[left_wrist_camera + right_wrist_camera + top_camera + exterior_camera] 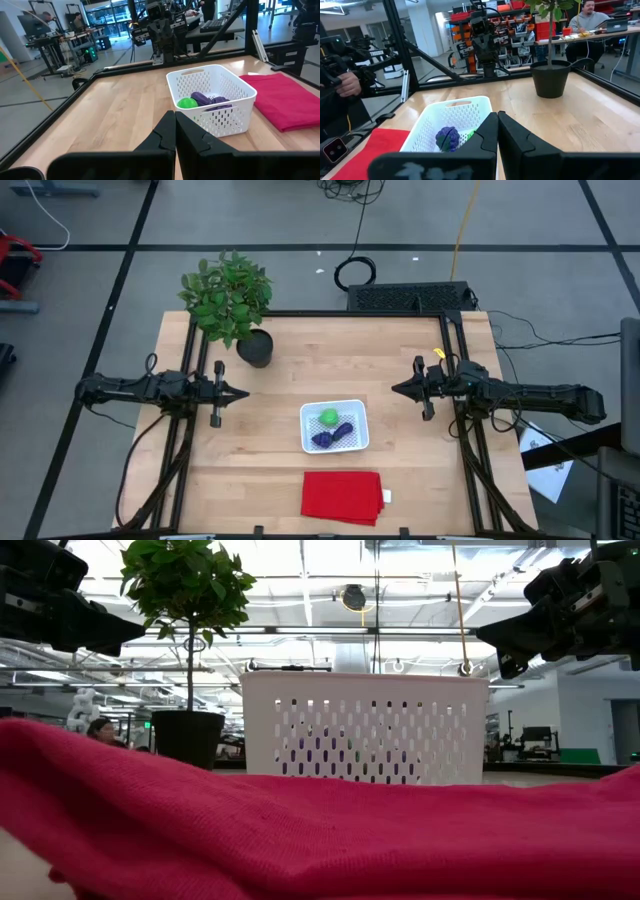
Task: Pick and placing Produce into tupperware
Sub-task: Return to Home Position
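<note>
Three produce pieces lie in the tupperware [305, 430] on the desk [290, 355]: green ball [328, 417], purple grape [322, 440], elongated dark piece [346, 430] lying diagonally. Left pincer [244, 393] and right pincer [394, 390] hover closed, empty, either side.

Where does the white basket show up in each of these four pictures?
High view: basket just below centre.
Low view: basket centre, behind the red cloth.
Left wrist view: basket just beyond the left claw.
Right wrist view: basket just beyond the right claw.
Shared landmark: the red cloth beside it.
</note>
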You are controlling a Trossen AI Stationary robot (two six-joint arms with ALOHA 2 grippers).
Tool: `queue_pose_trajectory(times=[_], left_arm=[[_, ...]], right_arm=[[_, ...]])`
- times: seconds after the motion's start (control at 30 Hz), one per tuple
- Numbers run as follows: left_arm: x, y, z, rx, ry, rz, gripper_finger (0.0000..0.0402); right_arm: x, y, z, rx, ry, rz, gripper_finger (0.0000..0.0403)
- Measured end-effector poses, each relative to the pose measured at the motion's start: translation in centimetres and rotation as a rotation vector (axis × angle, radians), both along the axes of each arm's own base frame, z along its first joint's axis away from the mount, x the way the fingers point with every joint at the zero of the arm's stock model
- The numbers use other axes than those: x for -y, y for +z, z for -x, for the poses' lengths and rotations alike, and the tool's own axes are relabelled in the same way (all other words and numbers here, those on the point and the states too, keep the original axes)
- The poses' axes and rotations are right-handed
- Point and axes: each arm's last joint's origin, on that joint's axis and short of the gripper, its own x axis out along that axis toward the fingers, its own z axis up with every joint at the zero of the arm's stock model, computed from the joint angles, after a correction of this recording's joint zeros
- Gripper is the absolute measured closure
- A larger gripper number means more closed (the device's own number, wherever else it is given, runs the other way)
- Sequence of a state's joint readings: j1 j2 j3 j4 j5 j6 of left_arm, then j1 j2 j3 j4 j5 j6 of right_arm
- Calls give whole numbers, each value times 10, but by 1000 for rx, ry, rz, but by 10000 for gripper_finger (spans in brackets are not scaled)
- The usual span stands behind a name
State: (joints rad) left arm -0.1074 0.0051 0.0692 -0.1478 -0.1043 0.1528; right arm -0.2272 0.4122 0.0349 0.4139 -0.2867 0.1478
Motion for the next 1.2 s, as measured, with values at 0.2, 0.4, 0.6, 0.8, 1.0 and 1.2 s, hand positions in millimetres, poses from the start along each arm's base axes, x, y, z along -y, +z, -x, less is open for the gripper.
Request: queue_pose_trajectory(times=[0.2, 0.4, 0.6, 0.8, 1.0, 1.2], left_arm=[[0, 0, 0, 0, 2, 25, 401], [0, 0, 0, -1, 6, 78, 390], [0, 0, 0, -1, 6, 81, 387], [0, 0, 0, -1, 7, 84, 400], [0, 0, 0, -1, 6, 77, 385], [0, 0, 0, -1, 7, 76, 374]], right_arm=[[0, 0, 0, -1, 1, -15, 403], [0, 1, 0, 7, 2, -21, 403], [0, 1, 0, 10, 3, -20, 403], [0, 1, 0, 13, 3, -20, 403], [0, 1, 0, 13, 3, -19, 403], [0, 1, 0, 13, 4, -19, 403]])
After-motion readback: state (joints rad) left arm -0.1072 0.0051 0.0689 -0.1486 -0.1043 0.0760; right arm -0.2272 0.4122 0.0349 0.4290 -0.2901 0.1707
